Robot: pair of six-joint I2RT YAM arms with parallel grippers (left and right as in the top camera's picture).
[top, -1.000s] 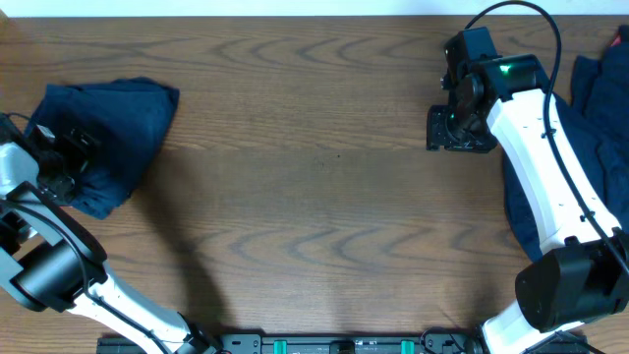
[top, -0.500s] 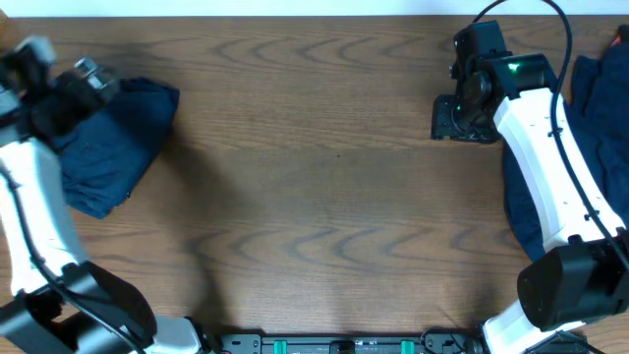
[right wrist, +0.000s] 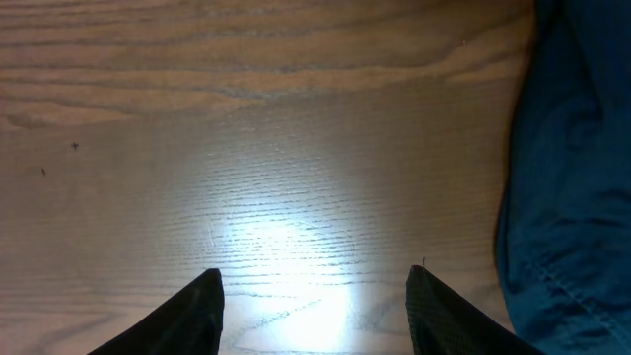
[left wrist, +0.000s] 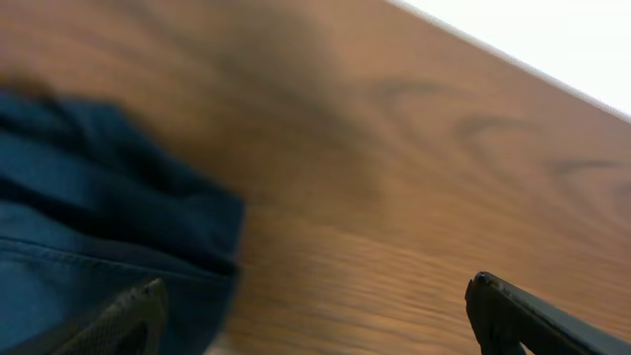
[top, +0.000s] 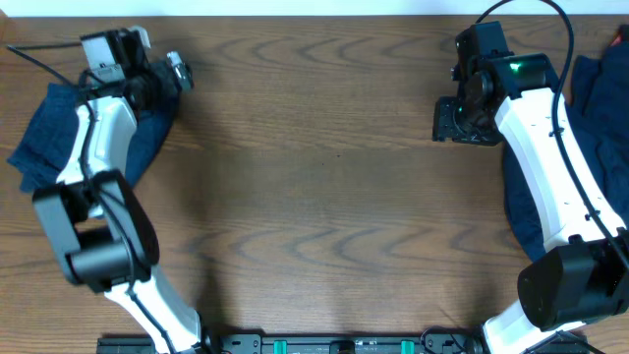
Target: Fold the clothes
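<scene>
A folded dark navy garment [top: 59,138] lies at the table's far left; its edge shows in the left wrist view [left wrist: 89,237]. My left gripper [top: 157,77] is open and empty above that garment's right upper corner; in its own view the jaws [left wrist: 315,316] straddle the cloth edge and bare wood. More navy clothes [top: 590,128] lie bunched at the right edge, partly under my right arm, and show in the right wrist view [right wrist: 577,168]. My right gripper [top: 462,123] is open and empty over bare wood, left of that pile; its jaws [right wrist: 315,296] hold nothing.
The brown wooden table [top: 324,197] spreads between the two cloth heaps. Its far edge meets a white strip [top: 295,8]. A small reddish thing [top: 621,39] peeks in at the far right edge.
My left arm has swung up and to the right, from the near left of the folded garment to its far right corner. The right arm has barely moved.
</scene>
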